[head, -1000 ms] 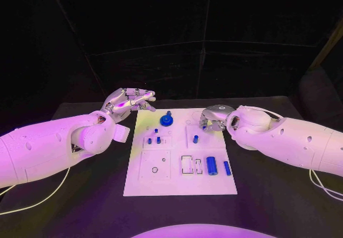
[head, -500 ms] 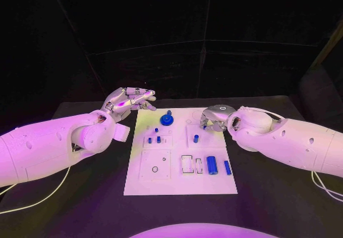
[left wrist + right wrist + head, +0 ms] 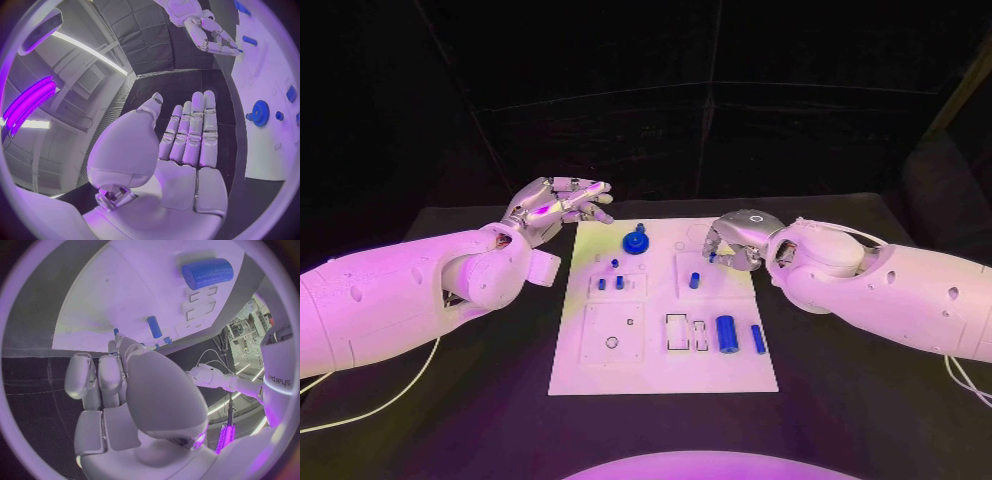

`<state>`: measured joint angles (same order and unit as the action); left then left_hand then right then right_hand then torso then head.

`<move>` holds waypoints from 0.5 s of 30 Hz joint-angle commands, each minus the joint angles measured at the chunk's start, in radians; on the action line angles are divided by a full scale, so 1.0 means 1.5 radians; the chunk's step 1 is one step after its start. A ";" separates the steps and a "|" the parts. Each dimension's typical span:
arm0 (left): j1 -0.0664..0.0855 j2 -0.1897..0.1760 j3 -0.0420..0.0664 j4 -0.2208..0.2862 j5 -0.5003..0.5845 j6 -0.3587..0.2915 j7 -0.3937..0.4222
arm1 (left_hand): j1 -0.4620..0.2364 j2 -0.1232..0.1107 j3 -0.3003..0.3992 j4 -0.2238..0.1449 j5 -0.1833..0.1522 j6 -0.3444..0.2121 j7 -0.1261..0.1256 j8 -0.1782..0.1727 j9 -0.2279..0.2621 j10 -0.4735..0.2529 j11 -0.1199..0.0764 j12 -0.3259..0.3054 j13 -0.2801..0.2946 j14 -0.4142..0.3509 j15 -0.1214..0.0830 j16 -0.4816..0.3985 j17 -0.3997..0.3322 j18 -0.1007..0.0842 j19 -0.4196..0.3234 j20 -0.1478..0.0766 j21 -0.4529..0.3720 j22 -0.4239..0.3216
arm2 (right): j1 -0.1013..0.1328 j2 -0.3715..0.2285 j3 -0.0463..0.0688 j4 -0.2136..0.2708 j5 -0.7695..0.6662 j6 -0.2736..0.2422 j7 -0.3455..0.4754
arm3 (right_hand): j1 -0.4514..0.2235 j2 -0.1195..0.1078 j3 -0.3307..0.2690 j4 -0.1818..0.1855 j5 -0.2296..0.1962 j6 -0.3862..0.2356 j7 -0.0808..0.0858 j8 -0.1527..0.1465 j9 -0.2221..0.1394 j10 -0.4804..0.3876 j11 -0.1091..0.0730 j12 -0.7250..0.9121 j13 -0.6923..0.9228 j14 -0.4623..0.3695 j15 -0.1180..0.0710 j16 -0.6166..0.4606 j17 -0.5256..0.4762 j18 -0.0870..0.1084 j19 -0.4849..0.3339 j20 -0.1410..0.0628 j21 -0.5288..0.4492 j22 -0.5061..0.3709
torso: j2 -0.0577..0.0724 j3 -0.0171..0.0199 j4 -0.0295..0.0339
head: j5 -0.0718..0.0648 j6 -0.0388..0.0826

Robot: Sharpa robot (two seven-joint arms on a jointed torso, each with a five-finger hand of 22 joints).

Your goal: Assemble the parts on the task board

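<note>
White rectangular task board (image 3: 596,372) on black table (image 3: 473,420): blue cylindrical parts, large cylinder (image 3: 726,334) nearest, blue gear (image 3: 635,240) farthest. Right hand (image 3: 733,243) over the board's far right corner, fingers curled; contents cannot be told. Left hand (image 3: 563,204) beyond the far left corner, flat, empty.

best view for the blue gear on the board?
Head view: the blue gear sits unobstructed at the far end of the task board. Left wrist view shows it small and distorted at the rim. Right wrist view: can't make it out.
</note>
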<state>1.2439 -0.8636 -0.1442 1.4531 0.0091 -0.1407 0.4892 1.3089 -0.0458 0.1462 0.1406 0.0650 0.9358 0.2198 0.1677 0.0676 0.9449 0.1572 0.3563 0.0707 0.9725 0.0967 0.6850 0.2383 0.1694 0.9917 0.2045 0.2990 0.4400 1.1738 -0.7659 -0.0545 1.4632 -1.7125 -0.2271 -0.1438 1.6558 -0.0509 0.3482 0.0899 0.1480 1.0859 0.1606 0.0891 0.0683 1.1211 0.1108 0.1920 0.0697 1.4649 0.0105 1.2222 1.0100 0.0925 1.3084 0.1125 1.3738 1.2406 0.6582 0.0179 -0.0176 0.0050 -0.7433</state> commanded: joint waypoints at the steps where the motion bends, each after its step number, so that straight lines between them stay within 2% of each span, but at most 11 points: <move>1: 0.001 -0.001 0.000 -0.001 0.007 0.008 0.005 | -0.003 0.003 -0.003 0.002 0.000 -0.004 0.001 0.003 0.000 -0.004 0.001 0.003 -0.001 0.006 0.000 -0.005 -0.001 0.009 0.005 -0.001 -0.002 -0.001 | 0.002 -0.011 0.001 0.021 -0.005 -0.032 -0.008 | -0.027 -0.010 0.034 -0.015 -0.004 0.007 0.002 -0.003 0.001 0.019 -0.014 -0.002 -0.001 0.009 -0.004 0.005 -0.003 -0.008 0.006 0.000 0.005 0.003 | 0.000 -0.0005 0.0004 | -0.001 0.000; 5: 0.001 -0.001 0.000 -0.001 0.007 0.008 0.005 | -0.004 0.003 -0.004 0.003 0.000 -0.004 0.001 0.003 0.000 -0.005 0.001 0.003 -0.001 0.006 0.000 -0.005 -0.001 0.009 0.005 -0.001 -0.003 -0.002 | 0.002 -0.021 0.002 0.044 -0.001 -0.039 -0.010 | -0.039 -0.014 0.047 -0.023 -0.005 0.007 0.002 -0.004 0.001 0.019 -0.013 -0.002 -0.001 0.008 -0.004 0.006 -0.004 -0.008 0.008 0.000 0.006 0.005 | 0.000 -0.0001 0.0004 | -0.001 0.000; 15: 0.001 0.000 0.000 -0.004 0.008 0.007 0.005 | -0.004 0.003 -0.006 0.004 0.000 -0.005 0.001 0.004 0.000 -0.006 0.002 0.004 -0.001 0.006 0.000 -0.006 -0.002 0.009 0.006 -0.001 -0.004 -0.003 | 0.005 -0.034 0.008 0.126 0.003 -0.065 -0.014 | -0.053 -0.019 0.065 -0.035 -0.004 0.007 0.002 -0.005 0.001 0.019 -0.013 -0.002 -0.001 0.009 -0.003 0.009 -0.002 -0.010 0.013 0.000 0.011 0.012 | 0.000 -0.0006 0.0010 | 0.007 -0.001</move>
<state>1.2438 -0.8640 -0.1443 1.4476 0.0142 -0.1404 0.4880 1.3089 -0.0458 0.1434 0.1435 0.0650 0.9343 0.2212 0.1677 0.0676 0.9413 0.1608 0.3563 0.0709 0.9724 0.0967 0.6808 0.2363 0.1694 0.9917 0.2045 0.2990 0.4358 1.1789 -0.8162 -0.0435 1.6439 -1.7076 -0.2849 -0.1579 1.5839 -0.0787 0.4400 0.0371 0.1453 1.0891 0.1638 0.0851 0.0683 1.1315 0.1033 0.1897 0.0670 1.4649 0.0105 1.2296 1.0051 0.0927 1.3229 0.1125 1.3835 1.2581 0.6583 0.0172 -0.0170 0.0139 -0.7451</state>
